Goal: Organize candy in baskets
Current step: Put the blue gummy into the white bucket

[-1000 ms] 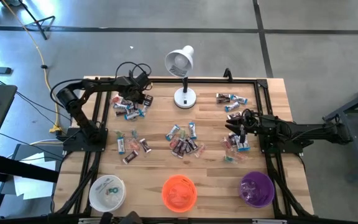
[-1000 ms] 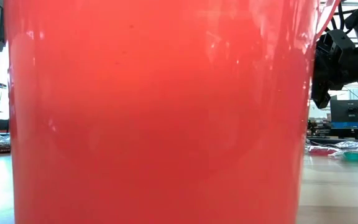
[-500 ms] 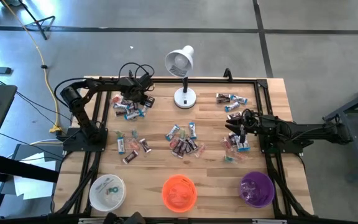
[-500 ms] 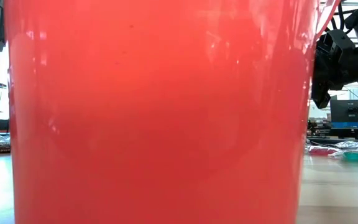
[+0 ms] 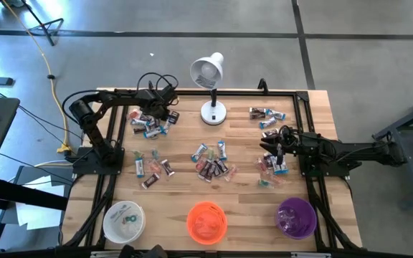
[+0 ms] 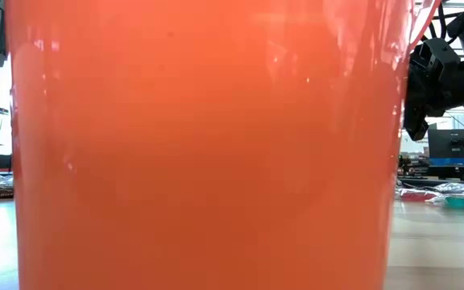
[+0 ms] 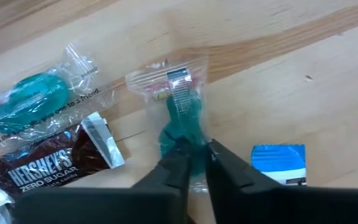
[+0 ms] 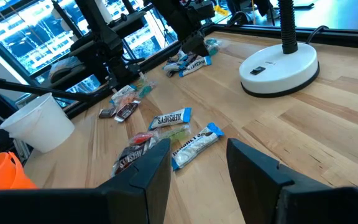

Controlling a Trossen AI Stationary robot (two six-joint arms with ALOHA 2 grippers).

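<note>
Teal gummy candy in clear crinkly wrapper (image 7: 182, 115) pinched between left gripper (image 7: 194, 163) fingertips; right gripper (image 8: 197, 163) fingers apart, empty

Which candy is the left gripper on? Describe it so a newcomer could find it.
From the white desk lamp, go to the candy cluster at the table's far left. The left gripper is shut on a teal gummy in a clear wrapper, between a brown Hershey's Zero Sugar bar and a blue candy. Only it is pinched.

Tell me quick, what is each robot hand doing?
Left gripper: fingers shut on a teal candy in a clear wrapper.
Right gripper: fingers open, holding nothing.
</note>
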